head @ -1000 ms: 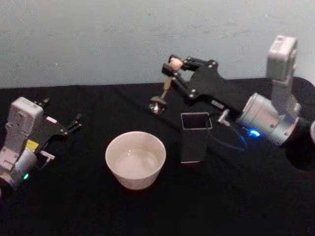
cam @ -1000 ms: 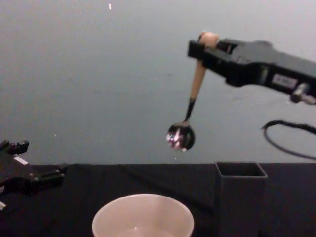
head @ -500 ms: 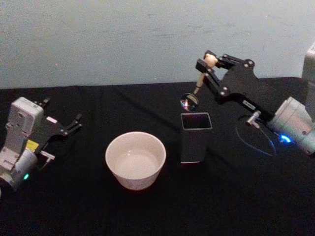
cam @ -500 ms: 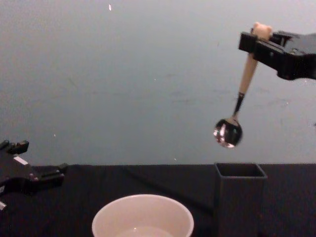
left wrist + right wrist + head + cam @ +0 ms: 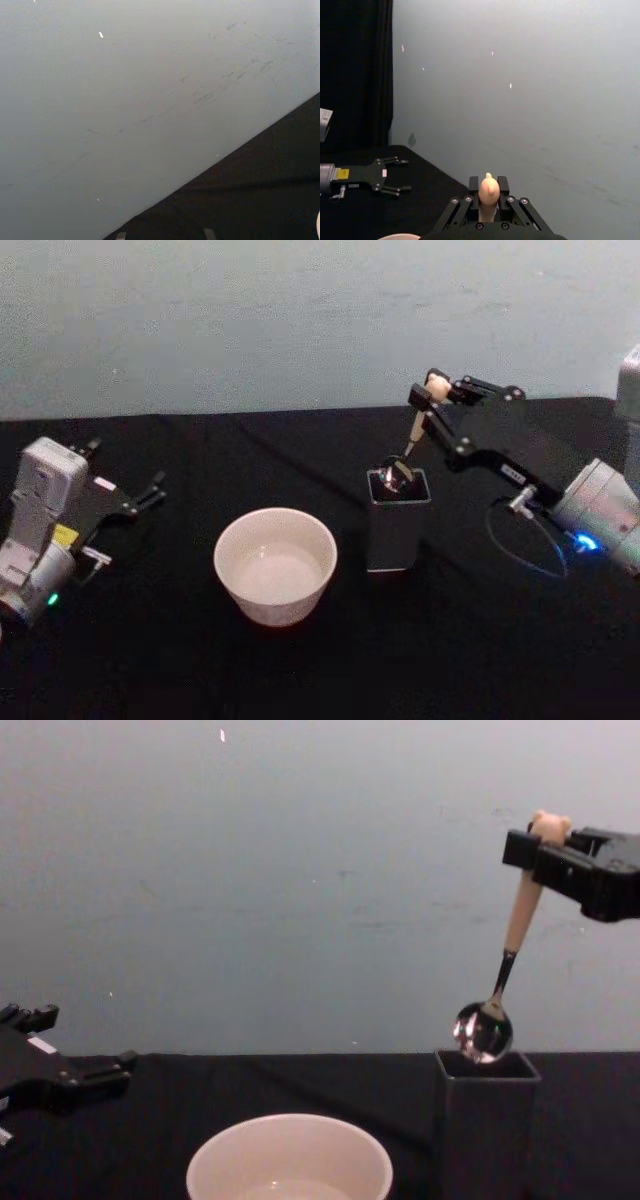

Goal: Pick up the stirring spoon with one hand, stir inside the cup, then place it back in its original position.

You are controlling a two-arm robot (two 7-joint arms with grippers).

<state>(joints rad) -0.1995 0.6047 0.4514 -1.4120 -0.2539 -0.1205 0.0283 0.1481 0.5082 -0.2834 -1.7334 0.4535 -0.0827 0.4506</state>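
My right gripper (image 5: 432, 397) (image 5: 548, 848) is shut on the beige handle of the stirring spoon (image 5: 409, 445) (image 5: 521, 915), just below its bear head (image 5: 488, 188). The spoon hangs tilted, and its shiny bowl (image 5: 482, 1031) sits right at the open top of the dark grey square holder (image 5: 397, 520) (image 5: 486, 1125). The cream-white cup (image 5: 275, 564) (image 5: 289, 1158) stands to the left of the holder. My left gripper (image 5: 150, 492) (image 5: 95, 1072) rests open at the table's left side, apart from everything.
A black cloth (image 5: 320, 660) covers the table, with a pale wall (image 5: 300, 320) behind it. A thin cable loop (image 5: 525, 540) hangs in the air from the right arm. Open cloth stretches in front of the cup and holder.
The right gripper has carried the spoon rightward from above the cup's far side and then down, bringing the spoon's bowl to the holder's mouth. The left arm has stayed still.
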